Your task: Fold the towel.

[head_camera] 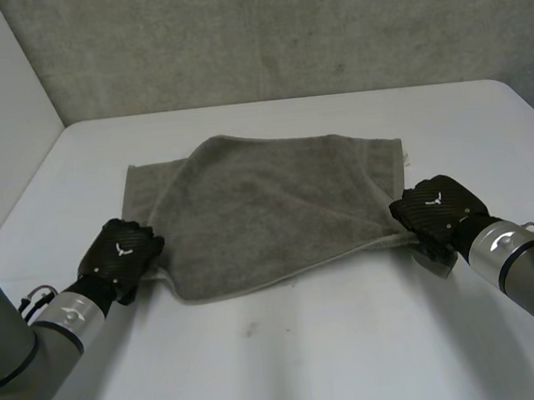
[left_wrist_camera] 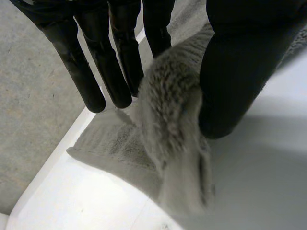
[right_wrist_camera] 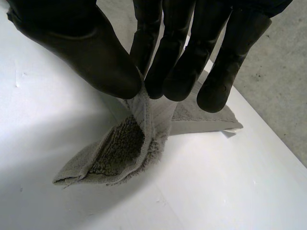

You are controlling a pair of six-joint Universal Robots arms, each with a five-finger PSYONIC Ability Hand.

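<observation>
The grey towel (head_camera: 267,205) lies rumpled, partly folded over itself, mid-way across the white table (head_camera: 292,358), with the left hand (head_camera: 121,257) pinching its near left corner between thumb and fingers and the right hand (head_camera: 436,210) pinching its near right corner likewise.

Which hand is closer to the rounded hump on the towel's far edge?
Left. The left hand pinches the towel's near left corner, on the hump's side; the right hand pinches the near right corner, farther across.
</observation>
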